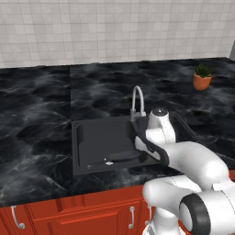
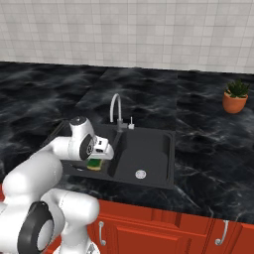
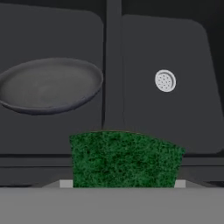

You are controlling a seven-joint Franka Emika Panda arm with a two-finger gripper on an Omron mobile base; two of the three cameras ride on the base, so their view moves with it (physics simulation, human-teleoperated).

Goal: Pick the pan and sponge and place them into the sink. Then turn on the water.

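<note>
The black double-basin sink [image 2: 149, 154] is set into the dark marbled bench [image 1: 36, 119]. Its left basin holds the pan [image 3: 50, 85], which rests tilted rather than flat. In the left base view the pan's thin black handle [image 1: 120, 157] runs roughly right to left along the basin's near side, ending near its left front corner. The right basin is bare around its round silver drain [image 2: 141, 174].

The end effector [image 2: 99, 161] hangs above the sink's near edge, close to the divider, with its jaws part-way apart and closed on the sponge [image 3: 124, 159]. The sponge's green scouring face is toward the hand camera, its long axis crosswise between the fingers; a yellow layer shows in the right base view.

The arched silver faucet [image 2: 116, 111] stands behind the divider.
</note>
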